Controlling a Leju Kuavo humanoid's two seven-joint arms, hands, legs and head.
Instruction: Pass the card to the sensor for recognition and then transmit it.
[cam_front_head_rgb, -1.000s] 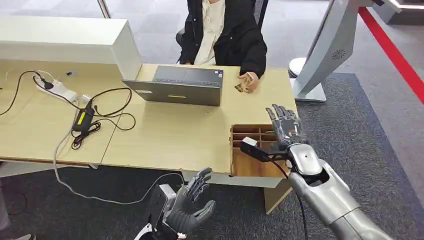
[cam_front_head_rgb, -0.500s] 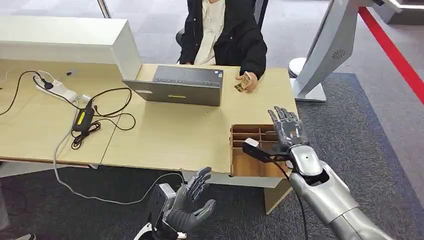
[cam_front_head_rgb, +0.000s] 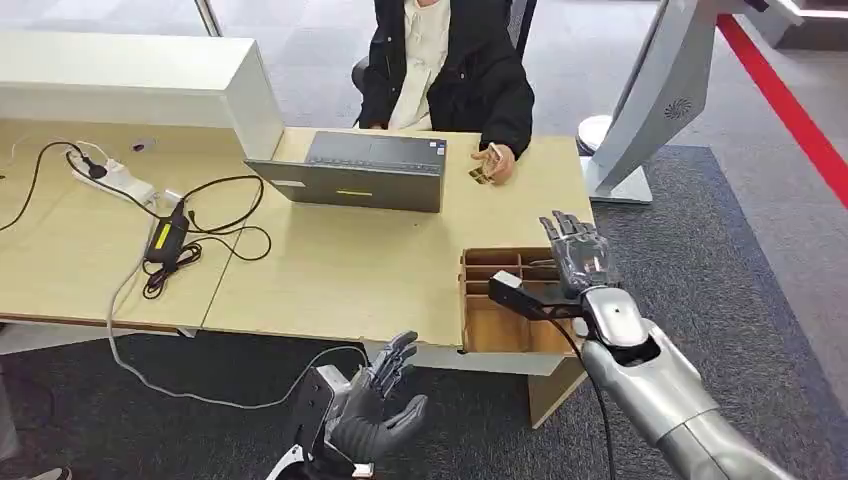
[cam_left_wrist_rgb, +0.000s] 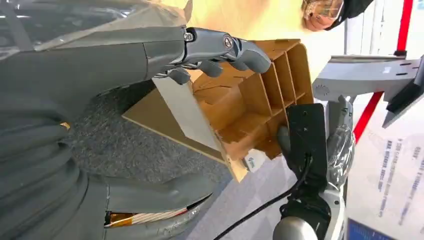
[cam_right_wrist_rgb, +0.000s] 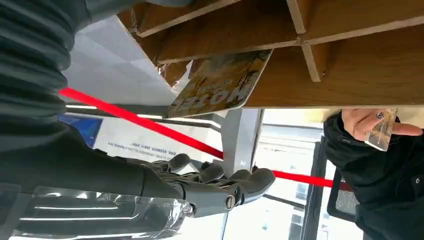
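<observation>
The right hand (cam_front_head_rgb: 577, 250) hovers empty, fingers spread, over the box (cam_front_head_rgb: 480, 328) on the bench (cam_front_head_rgb: 330, 270), where 1 card (cam_right_wrist_rgb: 220, 85) lies (left hand (cam_front_head_rgb: 375, 410) also empty); a blind reach could catch a divider.

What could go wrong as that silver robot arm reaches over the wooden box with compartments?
The right hand hovers with fingers spread over the brown divided wooden box; they might catch on the thin dividers. The yellow printed card stands tilted in a compartment, so it could slip from a grasp. The box sits at the desk edge, so a push might shift it off.
</observation>
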